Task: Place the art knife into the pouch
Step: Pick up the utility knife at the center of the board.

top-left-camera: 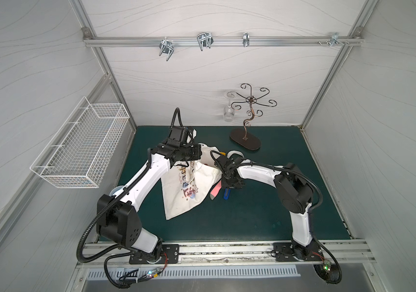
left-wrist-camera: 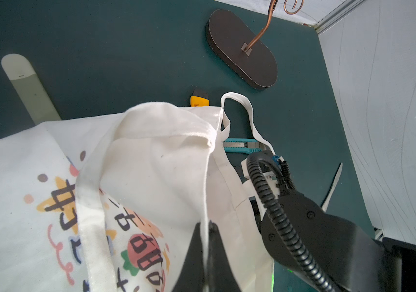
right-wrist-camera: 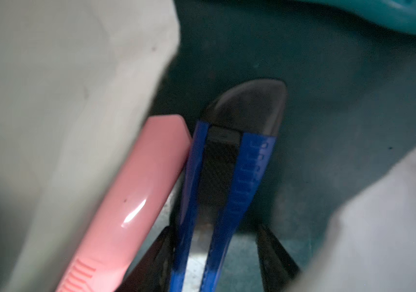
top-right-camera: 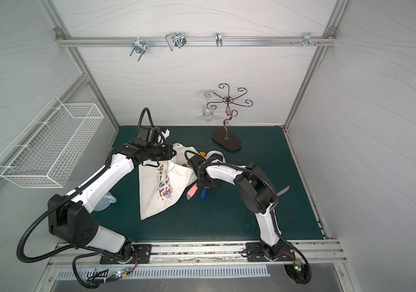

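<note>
Two spread fingers of the right gripper (right-wrist-camera: 214, 228) are straddling the blue art knife (right-wrist-camera: 227, 177) beside the pouch (top-left-camera: 184, 199), whose rim the left gripper (left-wrist-camera: 205, 227) is pinching. Closing now is risking snagging the pink knife (right-wrist-camera: 131, 202) (lying right alongside).

Tight squeeze at the blue art knife (right-wrist-camera: 227, 182): the pink knife (right-wrist-camera: 131, 202) lies hard against one flank, with pouch (top-left-camera: 184, 194) cloth just beyond it, so barely a gap there. On the other flank it's bare bench (right-wrist-camera: 328, 126), with room to pass. The right gripper (right-wrist-camera: 215, 230) straddles the blue handle, jaws apart. The near bench between the arms is wide open. At the far side, the wire stand (top-left-camera: 245, 142) stands well clear.
</note>
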You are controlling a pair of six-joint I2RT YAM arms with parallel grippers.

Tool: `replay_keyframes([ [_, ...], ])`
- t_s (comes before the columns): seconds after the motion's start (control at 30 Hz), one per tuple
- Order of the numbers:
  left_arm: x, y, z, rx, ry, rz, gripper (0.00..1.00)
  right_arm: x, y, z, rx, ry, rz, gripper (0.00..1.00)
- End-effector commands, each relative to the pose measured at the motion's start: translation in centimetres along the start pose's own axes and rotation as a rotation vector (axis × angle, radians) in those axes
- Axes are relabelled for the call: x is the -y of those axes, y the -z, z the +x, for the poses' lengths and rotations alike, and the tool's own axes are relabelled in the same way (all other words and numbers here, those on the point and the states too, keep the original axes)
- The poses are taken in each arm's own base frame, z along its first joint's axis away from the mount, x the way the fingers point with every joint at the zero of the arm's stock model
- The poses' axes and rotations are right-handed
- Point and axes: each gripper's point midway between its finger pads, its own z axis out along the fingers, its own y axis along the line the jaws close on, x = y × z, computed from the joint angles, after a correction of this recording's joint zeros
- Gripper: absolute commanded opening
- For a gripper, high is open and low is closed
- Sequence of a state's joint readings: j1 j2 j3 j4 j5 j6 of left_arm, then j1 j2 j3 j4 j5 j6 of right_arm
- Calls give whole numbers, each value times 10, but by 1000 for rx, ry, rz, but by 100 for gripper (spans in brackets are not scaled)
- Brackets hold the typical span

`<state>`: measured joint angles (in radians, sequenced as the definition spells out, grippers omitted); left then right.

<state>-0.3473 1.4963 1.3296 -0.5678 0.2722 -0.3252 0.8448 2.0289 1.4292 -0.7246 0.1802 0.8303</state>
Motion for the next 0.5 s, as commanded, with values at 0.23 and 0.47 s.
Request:
replay_keyframes([
  [0.23, 14, 13, -22, 85, -36, 40, 0, 14, -31, 25, -91, 74, 44, 32],
  [0.47, 15, 14, -22, 84, -38, 40, 0, 16, -4, 29, -56, 177, 20, 25],
])
